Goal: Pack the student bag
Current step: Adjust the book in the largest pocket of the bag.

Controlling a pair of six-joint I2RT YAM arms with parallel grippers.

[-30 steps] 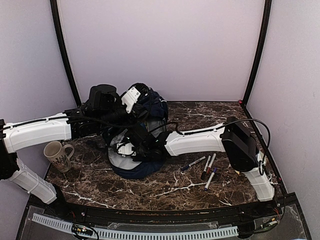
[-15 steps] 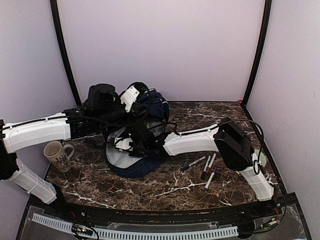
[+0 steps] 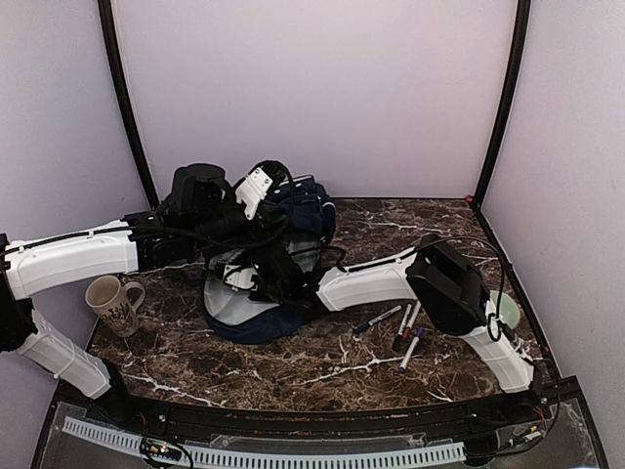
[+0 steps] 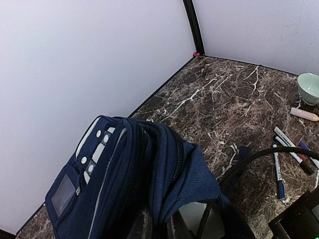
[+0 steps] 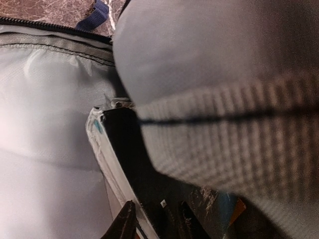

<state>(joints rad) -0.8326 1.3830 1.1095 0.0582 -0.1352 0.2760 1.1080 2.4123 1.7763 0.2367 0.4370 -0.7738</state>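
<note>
Top view: large navy-blue fabric backpack [image 3: 262, 327] slumped left of centre on dark marble table [image 3: 293, 366]. Left gripper [image 3: 256, 188] at bag's far top; right gripper [image 3: 256, 278] down in its open mouth. Loose markers [image 3: 405, 327] right of bag, pale mug [image 3: 112, 303] left.

Left wrist: bag's top bunched close below; claw unseen, state unclear.

Right wrist: pale grey lining [image 5: 50, 124], dark white-edged flat item [image 5: 124, 149] by 2 fingertips [image 5: 124, 224]; clamped or not, can't tell.

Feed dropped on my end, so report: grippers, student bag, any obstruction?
Left gripper at top of student bag, grip unclear. Right gripper inside the open bag, jaws unclear. Markers and mug outside it; black cable arcs beside the opening.
</note>
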